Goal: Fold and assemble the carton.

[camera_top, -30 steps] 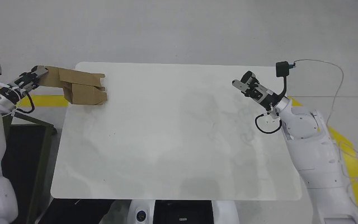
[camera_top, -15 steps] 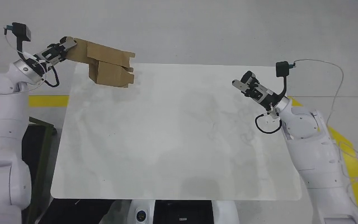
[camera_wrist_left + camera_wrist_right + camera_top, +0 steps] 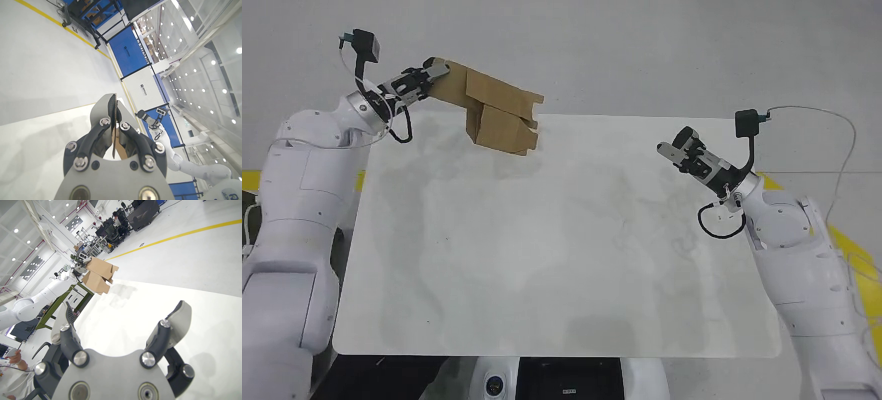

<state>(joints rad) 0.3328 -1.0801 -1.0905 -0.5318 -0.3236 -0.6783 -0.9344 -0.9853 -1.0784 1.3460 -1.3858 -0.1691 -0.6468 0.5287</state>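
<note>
A flat brown carton [image 3: 494, 108] hangs in the air over the table's far left corner, its flaps drooping. My left gripper [image 3: 434, 72] is shut on the carton's left edge. In the left wrist view the cardboard edge [image 3: 114, 121] is pinched between the two fingers of the left gripper [image 3: 113, 103]. The right wrist view shows the carton [image 3: 100, 274] far off, lifted above the table. My right gripper [image 3: 675, 146] stands open over the table's right side with nothing between its fingers; its spread fingers frame the bare tabletop in the right wrist view [image 3: 122, 308].
The white table [image 3: 562, 250] lies bare between the two arms. A dark green stand [image 3: 62, 306] sits beside the table's left edge. Yellow floor lines run behind the table.
My left arm has swung the carton up and to the right, from off the table's left edge to above its far left corner. The right arm has stayed still.
</note>
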